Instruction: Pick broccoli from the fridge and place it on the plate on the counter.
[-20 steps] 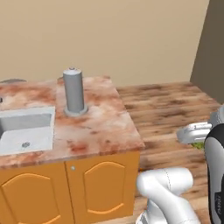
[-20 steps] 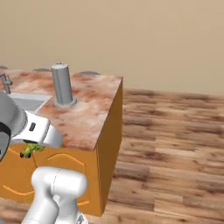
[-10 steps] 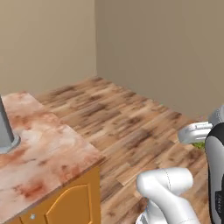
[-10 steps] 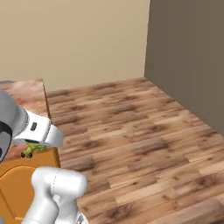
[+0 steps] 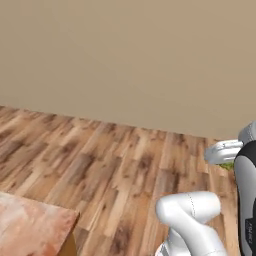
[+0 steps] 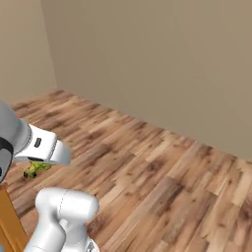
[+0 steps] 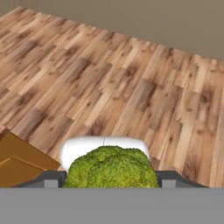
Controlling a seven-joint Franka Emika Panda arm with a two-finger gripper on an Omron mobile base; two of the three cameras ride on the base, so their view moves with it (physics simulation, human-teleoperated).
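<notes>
Broccoli sits clamped in the end effector over wood floor, counter corner nearby. Looks light and crumbly, so I'd squeeze the head gently.

Counter corner cut off; broccoli stem hidden

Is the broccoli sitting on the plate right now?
No, the broccoli sits between the gripper's fingers above wooden floor.

A brown wood-plank floor runs up to a plain beige wall.
</notes>
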